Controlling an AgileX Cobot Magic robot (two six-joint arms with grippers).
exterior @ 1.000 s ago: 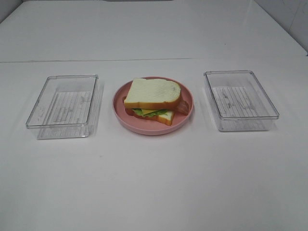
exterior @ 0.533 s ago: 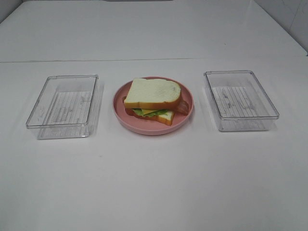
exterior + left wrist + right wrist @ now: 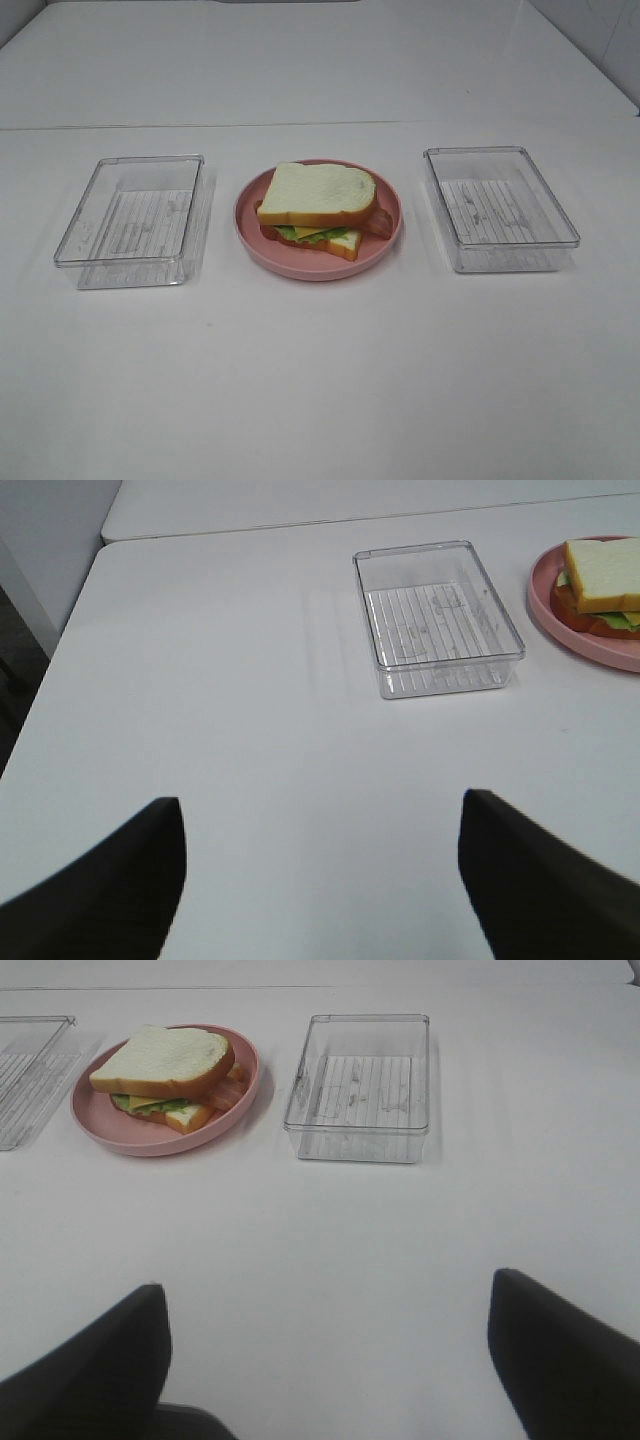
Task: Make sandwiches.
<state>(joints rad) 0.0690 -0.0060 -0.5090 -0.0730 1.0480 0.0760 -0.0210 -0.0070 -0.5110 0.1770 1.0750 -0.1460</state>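
Observation:
A sandwich [image 3: 318, 208] of two white bread slices with lettuce, bacon and cheese between them sits on a round pink plate [image 3: 385, 235] at the table's middle. It also shows in the left wrist view [image 3: 602, 580] and the right wrist view [image 3: 165, 1070]. My left gripper [image 3: 320, 880] hovers open over bare table, well short of the left tray. My right gripper [image 3: 330, 1360] is open too, over bare table, back from the right tray. Neither gripper appears in the exterior high view, and neither holds anything.
A clear plastic tray [image 3: 133, 218] stands left of the plate and another clear tray [image 3: 498, 207] right of it; both look empty. The left tray [image 3: 437, 615] and the right tray [image 3: 362, 1085] show in the wrist views. The table's left edge [image 3: 60, 670] drops off.

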